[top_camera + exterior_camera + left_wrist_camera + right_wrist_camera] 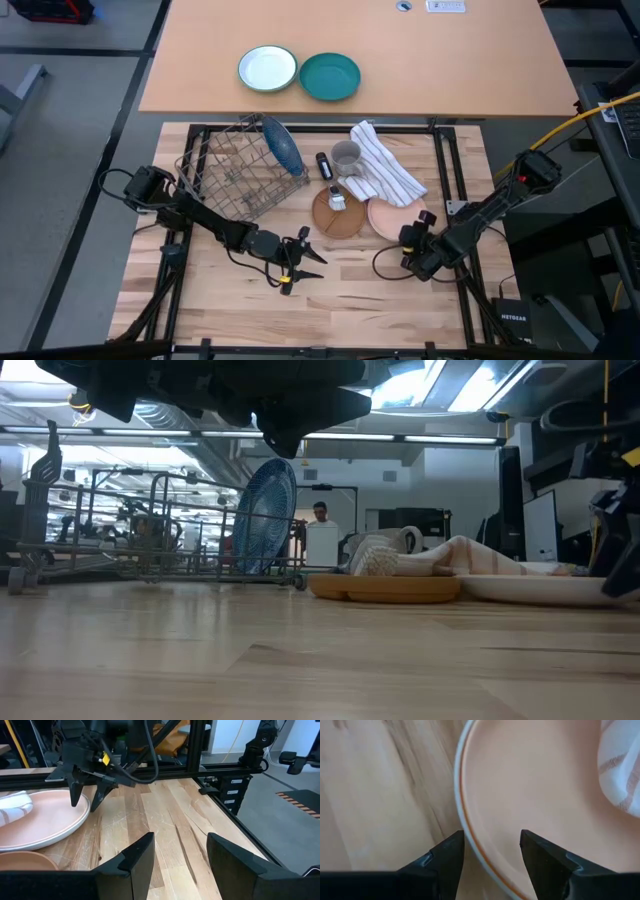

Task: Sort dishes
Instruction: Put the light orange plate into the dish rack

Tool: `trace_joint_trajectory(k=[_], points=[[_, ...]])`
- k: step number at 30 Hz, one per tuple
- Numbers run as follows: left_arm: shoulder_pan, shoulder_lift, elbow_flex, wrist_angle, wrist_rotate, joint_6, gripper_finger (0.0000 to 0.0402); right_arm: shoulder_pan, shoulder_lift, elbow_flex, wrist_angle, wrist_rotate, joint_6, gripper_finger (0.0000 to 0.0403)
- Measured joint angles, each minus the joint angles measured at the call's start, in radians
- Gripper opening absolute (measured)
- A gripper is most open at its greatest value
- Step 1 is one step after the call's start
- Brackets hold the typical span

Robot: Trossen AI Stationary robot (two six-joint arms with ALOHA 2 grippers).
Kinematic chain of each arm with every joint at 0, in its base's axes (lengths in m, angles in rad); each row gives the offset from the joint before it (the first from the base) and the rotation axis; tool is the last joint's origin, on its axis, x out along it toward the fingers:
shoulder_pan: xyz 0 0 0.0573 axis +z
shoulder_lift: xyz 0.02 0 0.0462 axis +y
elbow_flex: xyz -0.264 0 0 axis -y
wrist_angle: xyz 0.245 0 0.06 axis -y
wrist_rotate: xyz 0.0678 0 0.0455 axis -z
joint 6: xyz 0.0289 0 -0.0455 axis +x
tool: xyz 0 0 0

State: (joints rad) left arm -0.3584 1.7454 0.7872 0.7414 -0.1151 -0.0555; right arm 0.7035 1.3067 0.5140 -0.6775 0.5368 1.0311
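- Right wrist view: the right gripper hangs directly over the near rim of the pink plate, fingers parted and holding nothing, one finger on each side of the rim line.
- The pink plate lies flat on the table. It looks glazed, stiff and breakable, probably slippery. The rim is the only sensible hold; judged so because the face is broad and smooth.
- The striped cloth overlaps the far edge of the pink plate. Lifting may drag the cloth, so the near rim is the safer grip.
- Just beside the pink plate, toward the rack, lies the wooden plate, with a small object resting on it. It seems lighter, stiff and less slippery than glaze. That object should come off before the plate is tilted.
- A grey mug stands beyond the wooden plate, against the cloth.
- The left gripper waits on the rack side of the pink plate, near the wooden plate, fingers spread and empty.
- Farthest from the pink plate, the blue plate stands on edge in the wire rack, apparently already sorted.
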Motion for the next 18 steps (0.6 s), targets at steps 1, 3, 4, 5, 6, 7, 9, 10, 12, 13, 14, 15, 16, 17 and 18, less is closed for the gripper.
trace_joint_trajectory(k=[1,3,4,5,6,7,9,10,12,13,14,15,16,17,18], points=[[0.000,0.000,0.000,0.000,0.000,0.000,0.0172,-0.008,0.000,-0.002,0.000,-0.006,-0.001,0.0195],[0.000,0.000,0.000,0.000,0.000,0.000,0.0172,-0.024,0.000,-0.003,0.002,-0.021,-0.016,0.0182],[0.000,0.000,0.000,0.000,0.000,0.000,0.0172,-0.033,0.000,-0.003,0.005,-0.033,-0.023,0.0173],[0.000,0.000,0.000,0.000,0.000,0.000,0.0172,-0.041,0.000,-0.003,0.009,-0.045,-0.032,0.0163],[0.000,0.000,0.000,0.000,0.000,0.000,0.0172,-0.051,0.000,-0.003,0.013,-0.061,-0.041,0.0151],[0.000,0.000,0.000,0.000,0.000,0.001,0.0172,-0.059,0.000,-0.003,0.018,-0.077,-0.046,0.0139],[0.000,0.000,0.000,0.000,0.000,0.002,0.0172,-0.077,0.000,-0.003,0.033,-0.101,-0.064,0.0113],[0.000,0.000,0.000,0.000,-0.001,0.003,0.0172,-0.086,0.000,-0.003,0.043,-0.113,-0.074,0.0100],[0.000,0.000,0.000,0.000,-0.001,0.003,0.0172,-0.099,0.000,-0.003,0.063,-0.131,-0.099,0.0075],[0.000,0.000,0.000,0.000,0.000,0.002,0.0172,-0.104,0.000,-0.003,0.077,-0.136,-0.107,0.0062],[0.000,0.000,0.000,0.000,-0.001,0.003,0.0172,-0.105,0.000,-0.002,0.092,-0.138,-0.116,0.0050],[0.000,0.000,0.000,0.000,-0.001,0.003,0.0172,-0.105,0.000,-0.002,0.106,-0.138,-0.125,0.0038],[0.000,0.000,0.000,0.000,-0.001,0.003,0.0172,-0.103,0.000,-0.001,0.114,-0.138,-0.127,0.0029],[0.000,0.000,0.000,0.000,-0.001,0.003,0.0172,-0.102,0.000,0.002,0.118,-0.138,-0.129,0.0023],[0.000,0.000,0.000,0.000,-0.001,0.003,0.0172,-0.102,0.000,0.008,0.119,-0.142,-0.130,0.0022]])
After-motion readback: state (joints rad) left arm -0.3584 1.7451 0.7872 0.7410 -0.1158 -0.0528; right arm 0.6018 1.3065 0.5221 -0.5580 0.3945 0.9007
